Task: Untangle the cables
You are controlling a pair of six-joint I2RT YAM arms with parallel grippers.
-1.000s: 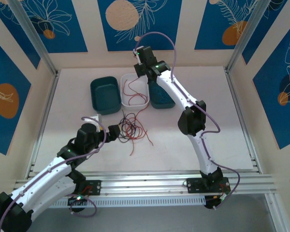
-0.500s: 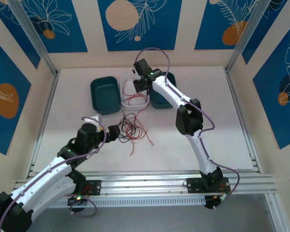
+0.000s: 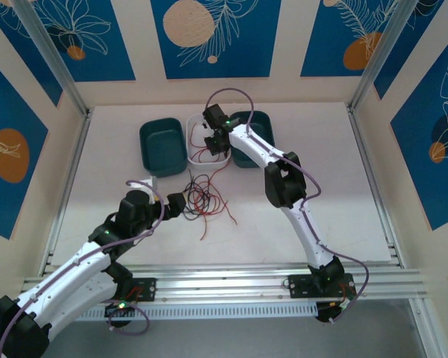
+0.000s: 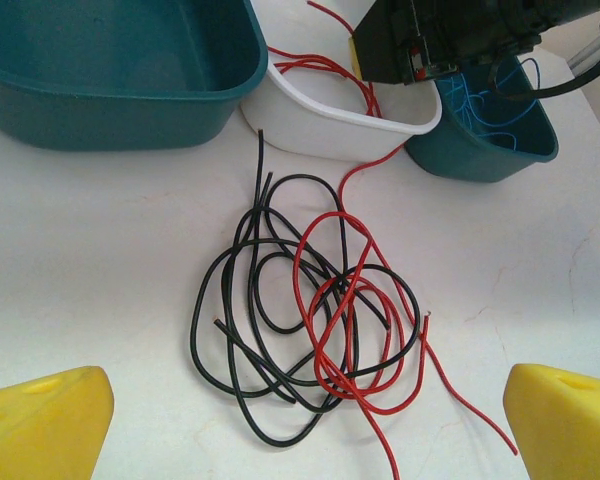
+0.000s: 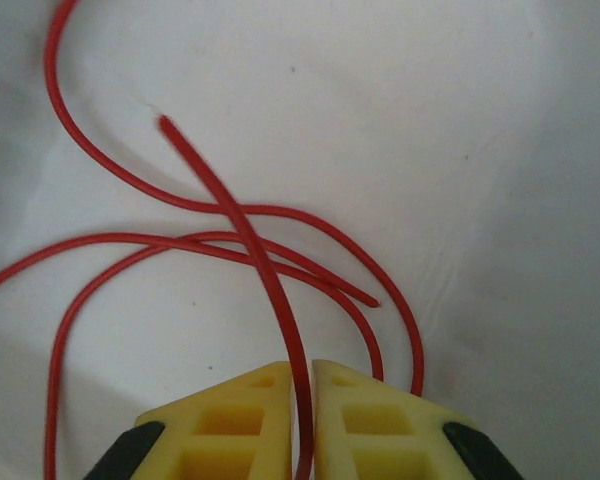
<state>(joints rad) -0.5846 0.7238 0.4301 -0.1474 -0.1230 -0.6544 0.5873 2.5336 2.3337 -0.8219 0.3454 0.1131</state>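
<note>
Yellow fingers (image 4: 50,420) of the left gripper (image 4: 305,410) stand spread at the lower corners, a tangle of thin black and red cables (image 4: 310,320) lying mid-frame on the white table (image 4: 100,250); beyond, the right gripper (image 5: 302,375) pinches a red wire (image 5: 260,260) inside the white plastic tray (image 4: 320,125).

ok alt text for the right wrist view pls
The right hand, yellow-fingered, is shut on a red cable running up from between its fingertips. More red loops cross on the white surface beneath it.
</note>
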